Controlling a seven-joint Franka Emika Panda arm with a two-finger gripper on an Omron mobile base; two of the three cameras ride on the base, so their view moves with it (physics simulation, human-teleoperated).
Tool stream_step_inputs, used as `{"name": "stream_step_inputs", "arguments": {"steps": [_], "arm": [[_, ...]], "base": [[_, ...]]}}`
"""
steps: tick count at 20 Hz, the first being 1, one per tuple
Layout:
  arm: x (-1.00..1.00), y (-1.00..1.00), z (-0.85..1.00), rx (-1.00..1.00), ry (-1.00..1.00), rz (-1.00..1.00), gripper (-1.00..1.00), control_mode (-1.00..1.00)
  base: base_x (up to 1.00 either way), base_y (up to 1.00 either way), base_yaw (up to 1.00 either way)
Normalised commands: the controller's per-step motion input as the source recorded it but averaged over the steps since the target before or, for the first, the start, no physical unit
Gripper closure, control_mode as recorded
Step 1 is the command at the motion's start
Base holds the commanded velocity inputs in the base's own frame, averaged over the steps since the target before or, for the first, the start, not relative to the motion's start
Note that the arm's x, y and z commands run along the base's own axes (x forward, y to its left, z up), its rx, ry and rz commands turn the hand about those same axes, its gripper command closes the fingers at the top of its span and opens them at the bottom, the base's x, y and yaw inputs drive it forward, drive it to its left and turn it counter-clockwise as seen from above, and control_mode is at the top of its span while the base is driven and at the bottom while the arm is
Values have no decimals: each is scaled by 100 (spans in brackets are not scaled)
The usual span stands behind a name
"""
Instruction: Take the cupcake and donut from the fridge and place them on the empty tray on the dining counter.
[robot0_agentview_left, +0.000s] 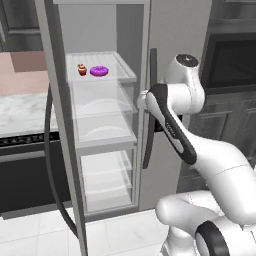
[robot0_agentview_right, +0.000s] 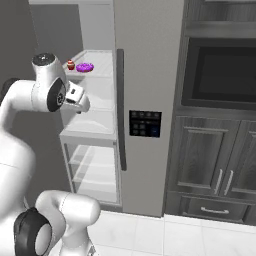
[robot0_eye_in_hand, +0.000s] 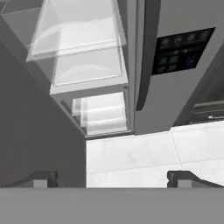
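The tall matte grey cabinet fridge (robot0_agentview_left: 165, 45) is seen with its left door swung wide, the long dark vertical handle (robot0_agentview_left: 149, 115) of the shut right door standing beside the opening. Inside, translucent white shelves (robot0_agentview_left: 102, 125) are stacked one above another. On the topmost visible shelf, two small items are set side by side: the tiny cupcake (robot0_agentview_left: 82, 69), with a tan-brown wrapper and a red top, and just to its right the ring donut (robot0_agentview_left: 99, 71), coated in bright purple-magenta icing and clearly wider than the cupcake. The two are near each other, but whether they touch cannot be told. From the right base camera the same pair is picked out, cupcake (robot0_agentview_right: 70, 64) to the left, donut (robot0_agentview_right: 85, 67) beside it, both resting flat on the shelf.

The white arm is raised in front of the fridge, its wrist held near the right door's handle, below the level of the shelf that carries the food. The tool (robot0_eye_in_hand: 112, 178) is shown from the hand camera with its two dark finger tips (robot0_eye_in_hand: 43, 178) spread wide apart, released and grasping nothing; between them pale floor tiles (robot0_eye_in_hand: 144, 153) and the lower fridge shelves are seen. A dark control panel (robot0_agentview_right: 145, 123) is noted on the right door.
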Motion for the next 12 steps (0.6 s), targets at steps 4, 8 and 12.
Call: {"name": "stream_step_inputs", "arguments": {"steps": [4,8,12], "arm": [[-53,-4,3,-30,-41,26,-100,-100],[-68,-3,3,-12,-53,32,-100,-100],[-42,-18,18,1,-33,21,-100,-100]], "base": [[0,0,0],[0,0,0],[0,0,0]]}}
